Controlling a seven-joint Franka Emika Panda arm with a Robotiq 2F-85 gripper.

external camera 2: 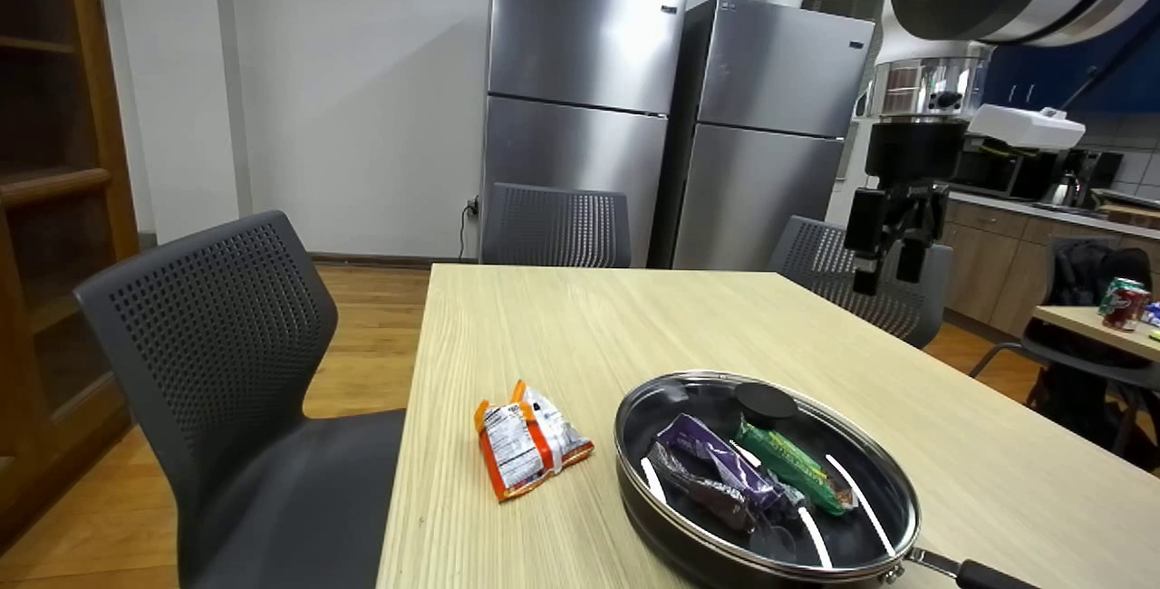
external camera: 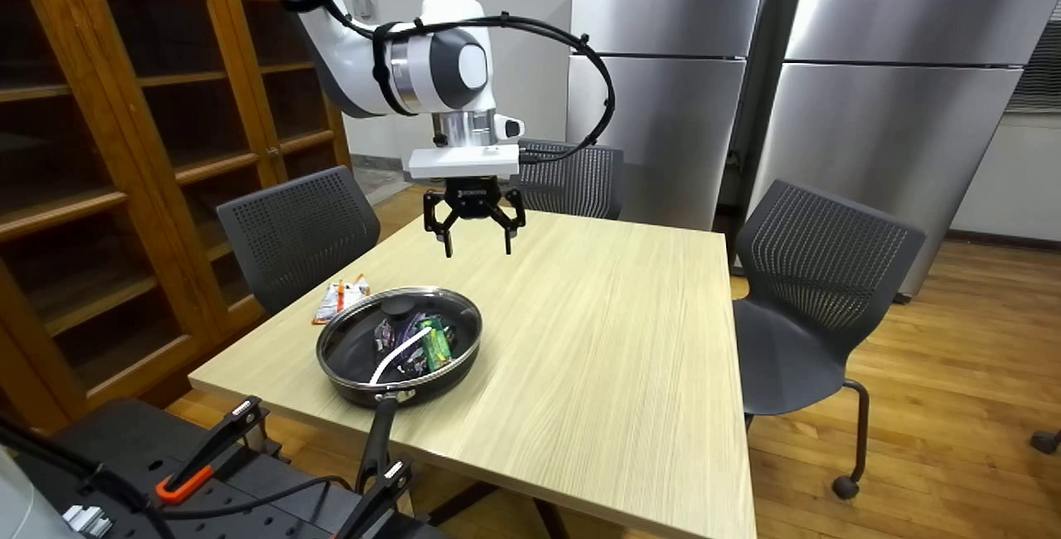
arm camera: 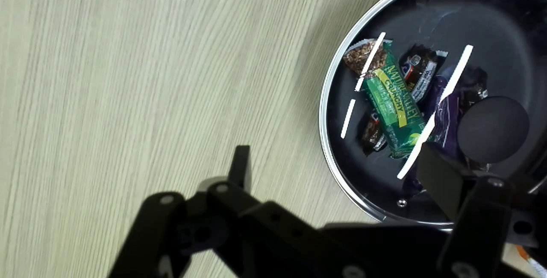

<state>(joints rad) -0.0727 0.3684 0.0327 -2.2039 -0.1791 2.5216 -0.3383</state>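
- In an exterior view, the pan (external camera: pixel 452 375) sits on the worktop (external camera: pixel 597 340), lower left of the frame; its handle (external camera: pixel 379 441) juts over the near edge.
- The snack packet (external camera: pixel 341 297) lies at the pan's upper left, on the worktop.
- The claw (external camera: pixel 478 250) hangs above the worktop, left of centre.
- The left chair (external camera: pixel 298 232), back chair (external camera: pixel 572 184) and right chair (external camera: pixel 816 274) stand around the worktop; the refrigerators (external camera: pixel 663 124) stand behind.
- In the wrist view, snack bars (arm camera: pixel 395 107) lie in the pan, upper right, under the lid (arm camera: pixel 493 129).
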